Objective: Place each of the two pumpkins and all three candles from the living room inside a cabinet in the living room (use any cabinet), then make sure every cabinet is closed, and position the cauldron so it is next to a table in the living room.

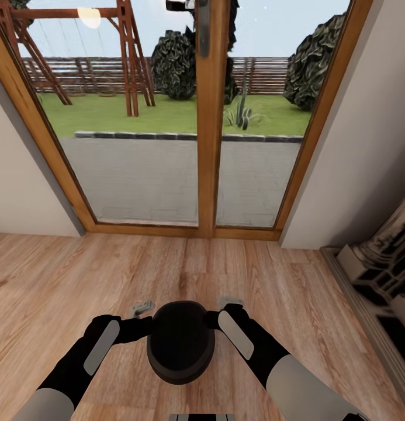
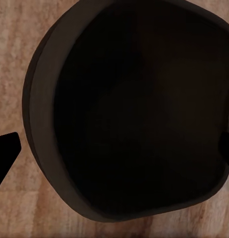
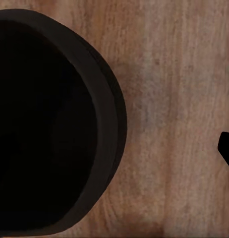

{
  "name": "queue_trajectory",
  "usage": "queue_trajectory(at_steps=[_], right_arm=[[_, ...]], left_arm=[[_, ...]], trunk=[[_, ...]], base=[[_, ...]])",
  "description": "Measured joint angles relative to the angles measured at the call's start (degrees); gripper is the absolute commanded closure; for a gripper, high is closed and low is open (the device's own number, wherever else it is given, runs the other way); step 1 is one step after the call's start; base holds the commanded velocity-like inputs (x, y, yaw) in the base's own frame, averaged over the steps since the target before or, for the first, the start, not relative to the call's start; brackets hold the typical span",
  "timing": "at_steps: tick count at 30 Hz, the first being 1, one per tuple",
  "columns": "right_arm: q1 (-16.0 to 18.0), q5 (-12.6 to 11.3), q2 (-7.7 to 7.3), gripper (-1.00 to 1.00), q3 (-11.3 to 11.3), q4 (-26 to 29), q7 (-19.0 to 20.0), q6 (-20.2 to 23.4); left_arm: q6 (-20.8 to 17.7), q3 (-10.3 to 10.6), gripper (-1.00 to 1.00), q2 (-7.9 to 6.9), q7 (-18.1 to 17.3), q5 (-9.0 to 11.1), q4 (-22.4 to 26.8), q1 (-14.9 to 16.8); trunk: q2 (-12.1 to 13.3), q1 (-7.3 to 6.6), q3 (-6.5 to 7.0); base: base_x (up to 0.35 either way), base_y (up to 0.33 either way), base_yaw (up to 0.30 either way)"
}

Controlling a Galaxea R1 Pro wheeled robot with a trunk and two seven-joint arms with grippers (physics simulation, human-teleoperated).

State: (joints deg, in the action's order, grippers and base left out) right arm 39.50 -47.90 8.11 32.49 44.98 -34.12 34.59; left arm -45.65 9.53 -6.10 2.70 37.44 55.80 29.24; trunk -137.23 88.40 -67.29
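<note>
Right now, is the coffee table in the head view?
No. The cauldron sits between both arms over wooden floor, facing a glass patio door.

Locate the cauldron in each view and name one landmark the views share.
Head view: cauldron low centre, between both arms.
Left wrist view: its dark mouth spans most of the frame.
Right wrist view: it occupies the left half.
Shared landmark: the wooden floor.

My two arms are matte black along the forearms, each carrying a long rounded pale grey panel, and the upper sleeves turn light grey. Small grey metal fittings cap the left pincer [image 1: 142, 307] and the right pincer [image 1: 230, 302]; the fingertips look black.
</note>
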Motion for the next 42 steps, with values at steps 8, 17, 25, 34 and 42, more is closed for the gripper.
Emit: queue_trajectory(at_steps=[8, 17, 25, 34, 42], right_arm=[[0.01, 0.0, 0.01, -1.0, 0.04, 0.02, -0.18, -0.2], [0.0, -0.01, 0.0, -1.0, 0.03, 0.04, 0.18, -0.3], [0.01, 0.0, 0.01, -1.0, 0.04, 0.03, 0.34, -0.39], [0.0, 0.03, 0.0, -1.0, 0.03, 0.04, 0.23, -0.44], [0.0, 0.07, -0.11, -1.0, -0.02, -0.05, -0.5, -0.25]], left_arm=[[0.0, -0.01, -1.0, -0.01, 0.0, 0.0, 0.02, -0.01], [0.0, 0.0, -1.0, 0.01, 0.08, 0.0, -0.02, 0.0], [0.0, -0.01, -1.0, 0.08, 0.1, 0.0, -0.04, -0.01], [0.0, 0.0, -1.0, 0.09, 0.16, -0.01, -0.05, 0.0], [0.0, -0.01, -1.0, 0.07, 0.16, 0.0, -0.05, 0.0]], trunk=[[0.0, 0.0, 0.0], [0.0, 0.0, 0.0], [0.0, 0.0, 0.0], [0.0, 0.0, 0.0], [0.0, 0.0, 0.0]], base=[[0.0, 0.0, 0.147], [0.0, 0.0, 0.077], [0.0, 0.0, 0.152], [0.0, 0.0, 0.033], [0.0, 0.0, 0.135]])
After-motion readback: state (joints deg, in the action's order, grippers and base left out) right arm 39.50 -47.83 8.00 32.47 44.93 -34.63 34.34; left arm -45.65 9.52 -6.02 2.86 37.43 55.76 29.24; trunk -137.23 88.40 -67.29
